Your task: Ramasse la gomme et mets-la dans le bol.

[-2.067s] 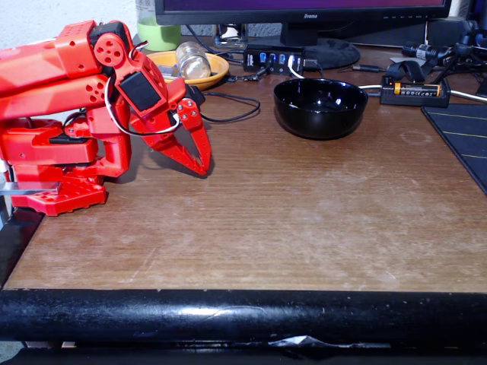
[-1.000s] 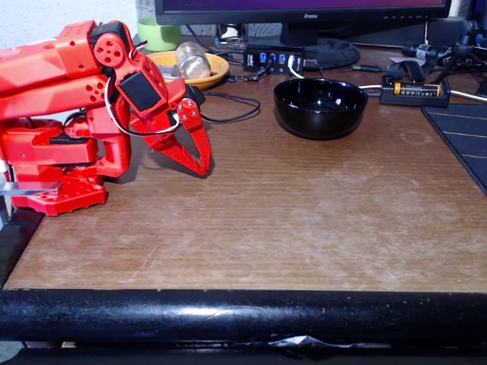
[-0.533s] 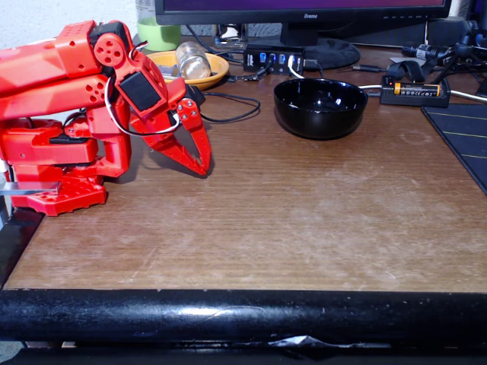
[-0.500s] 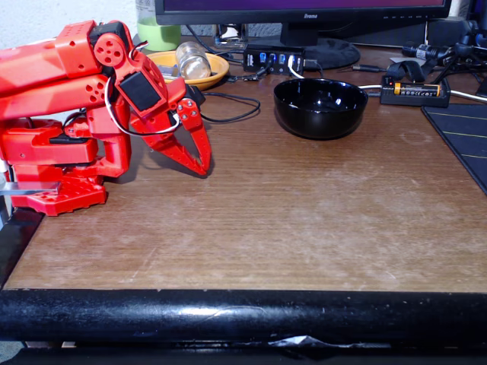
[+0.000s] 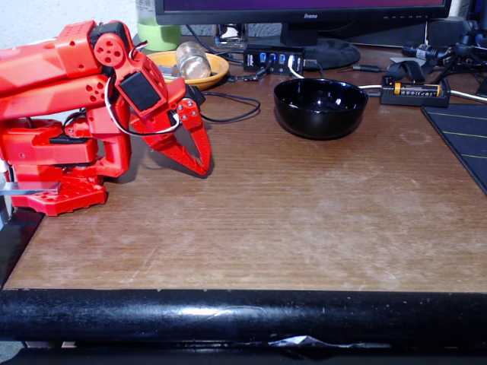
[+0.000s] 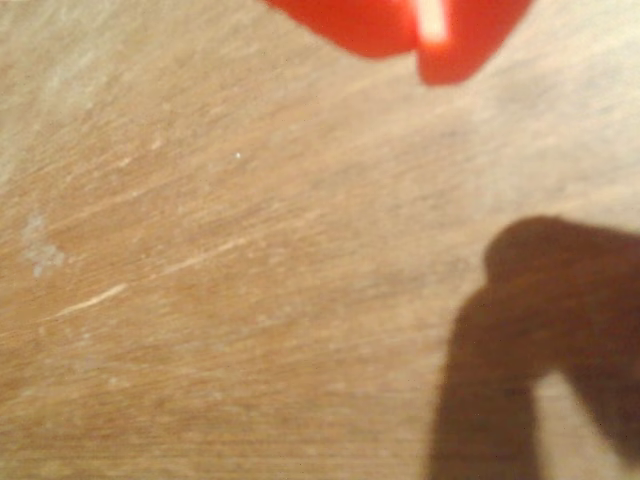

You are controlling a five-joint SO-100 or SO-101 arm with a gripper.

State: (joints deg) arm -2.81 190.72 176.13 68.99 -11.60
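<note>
On the table (image 5: 304, 220) no eraser could be seen, and the black bowl (image 5: 320, 108) near the back edge showed only glints on its dark interior, so you could not tell whether the eraser lay inside it or out of frame; the scene fitted either case. The hand (image 5: 204, 169) was folded down beside the arm's base with its tips at the wood; in the wrist view (image 6: 425, 45) its fingers sat together and held nothing.
</note>
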